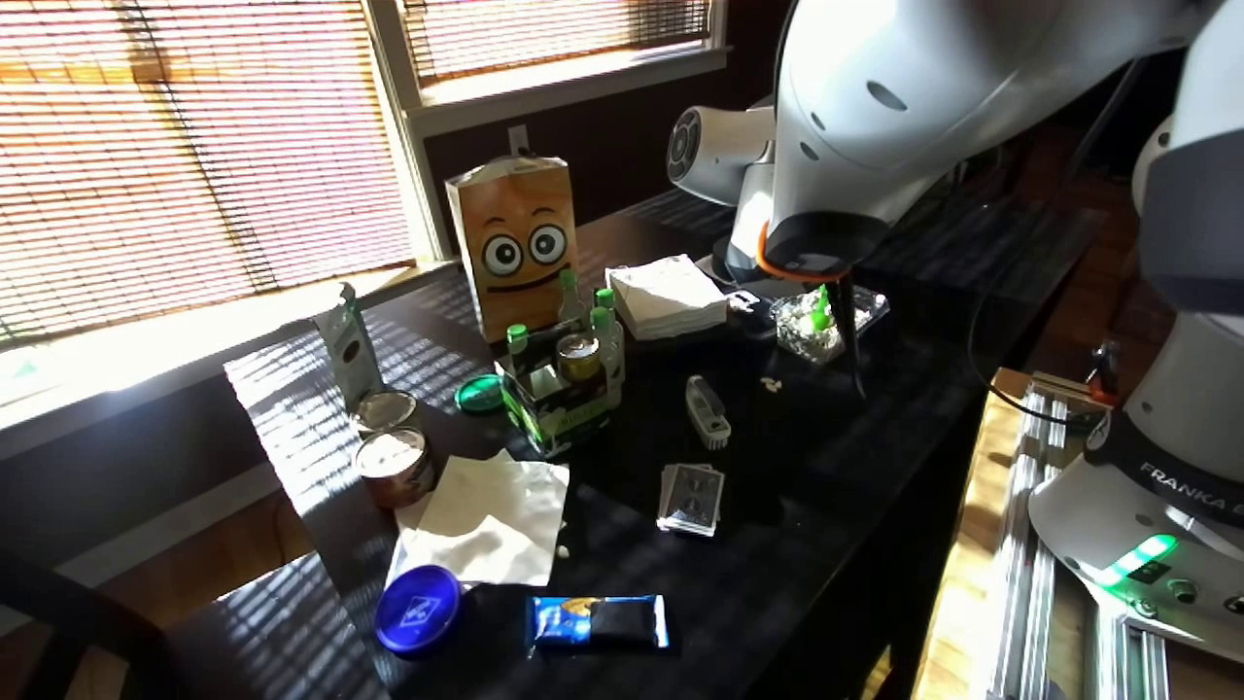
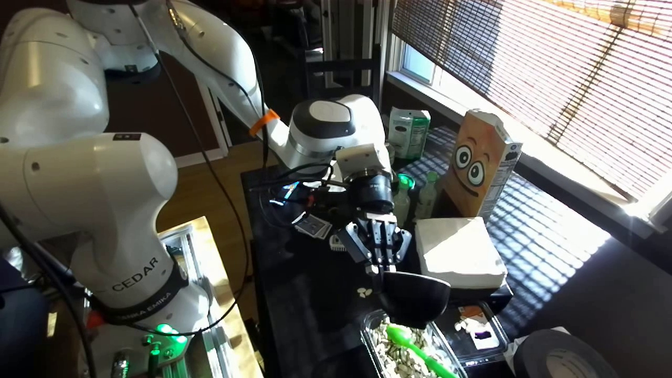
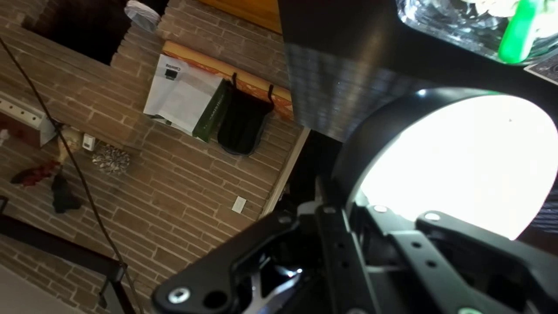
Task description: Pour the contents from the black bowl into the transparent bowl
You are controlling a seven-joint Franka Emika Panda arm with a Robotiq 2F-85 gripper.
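The black bowl (image 2: 415, 299) has a dark outer wall and a white inside. My gripper (image 2: 382, 269) is shut on its rim and holds it in the air, slightly tilted, over the far end of the transparent bowl (image 2: 368, 344). In the wrist view the black bowl's inside (image 3: 471, 165) is glaring white, so any contents cannot be made out. The jaws (image 3: 346, 203) pinch its rim there. The transparent bowl holds pale pieces and a green spoon (image 2: 420, 354); it also shows in an exterior view (image 1: 878, 311) and the wrist view (image 3: 420, 22). The arm hides most of the gripper in an exterior view.
A white paper stack (image 2: 457, 252) and a clear-edged dark tray (image 2: 496, 325) stand beside the transparent bowl. A few pale pieces (image 1: 771, 385) lie on the table. A brush (image 1: 708, 413), cards (image 1: 691, 499), a bottle carrier (image 1: 564, 403) and a face box (image 1: 515, 248) stand farther off.
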